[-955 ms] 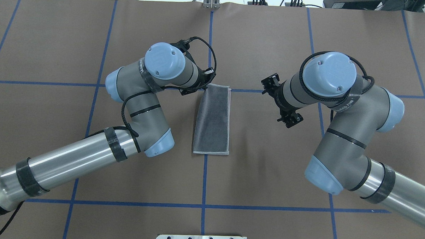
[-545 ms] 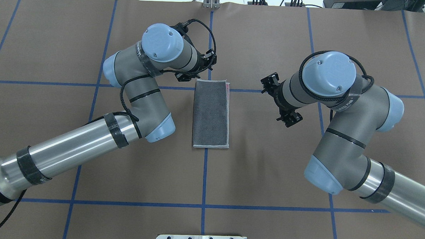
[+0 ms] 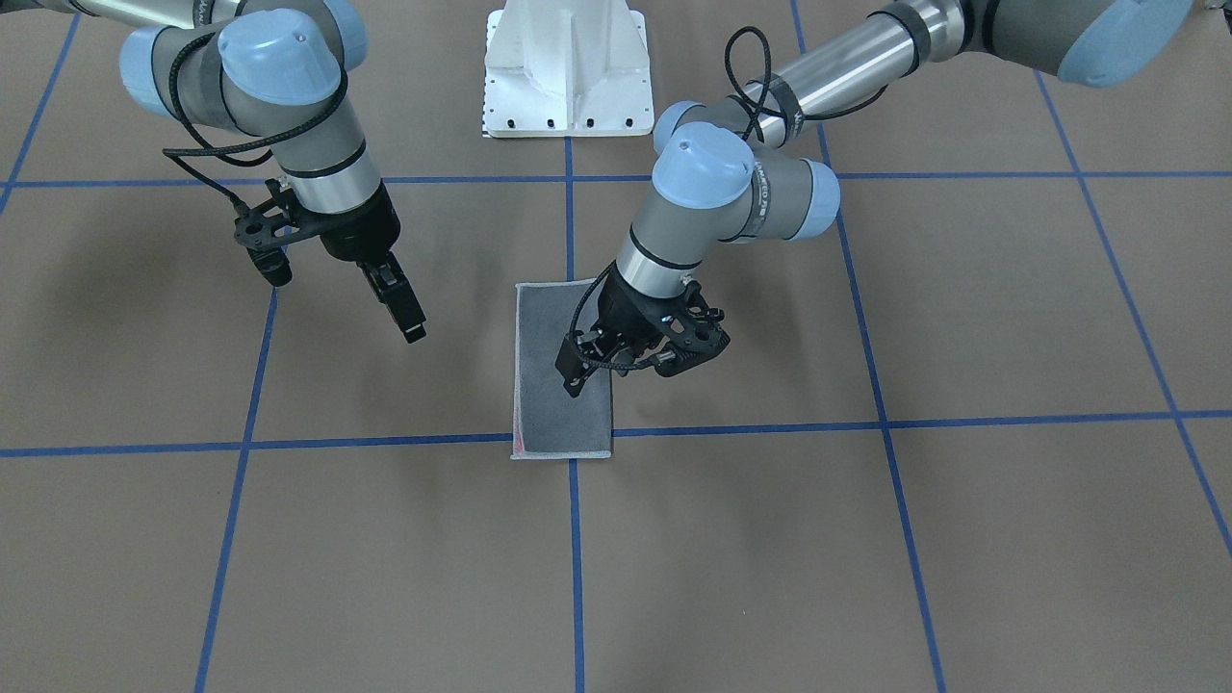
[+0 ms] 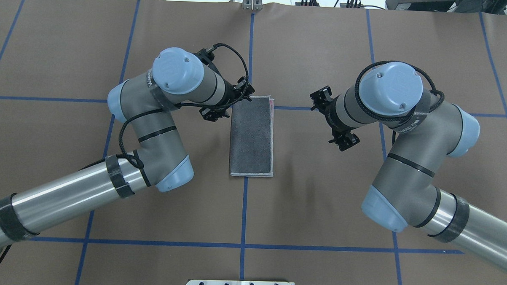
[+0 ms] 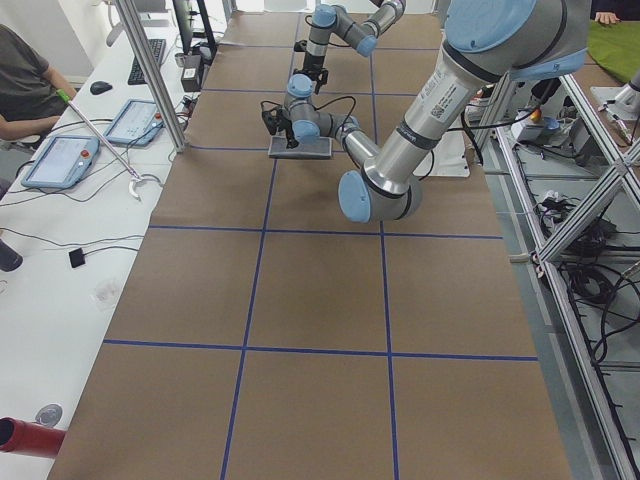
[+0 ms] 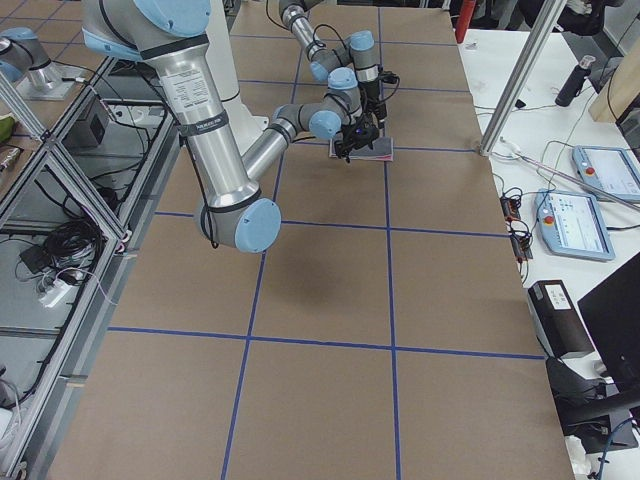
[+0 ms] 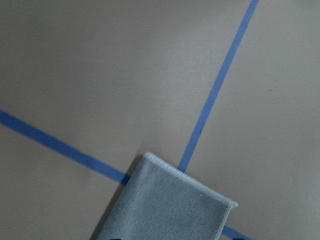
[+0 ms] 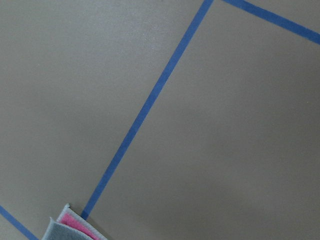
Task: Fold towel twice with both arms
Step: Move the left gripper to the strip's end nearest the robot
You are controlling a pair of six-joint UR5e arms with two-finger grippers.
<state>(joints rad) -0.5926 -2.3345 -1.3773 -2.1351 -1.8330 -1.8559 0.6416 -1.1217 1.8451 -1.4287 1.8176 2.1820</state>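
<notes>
Centrally, the left tool hangs over the towel, above its long edge on the robot's left side, towards the far end. It is clear of the cloth, and its fingers are apart. The right tool points down at bare table on the robot's right, well apart from the towel. Its fingers are wide apart too. The towel lies flat as a long narrow rectangle, dark grey face up with pale stitched edging. A thin pink strip shows along its right long edge. It sits on the lengthwise blue line, its far end just past a crossing line. The left arm and right arm bend in from the robot's side, silver tubes with pale blue caps. A white base stands between them.
</notes>
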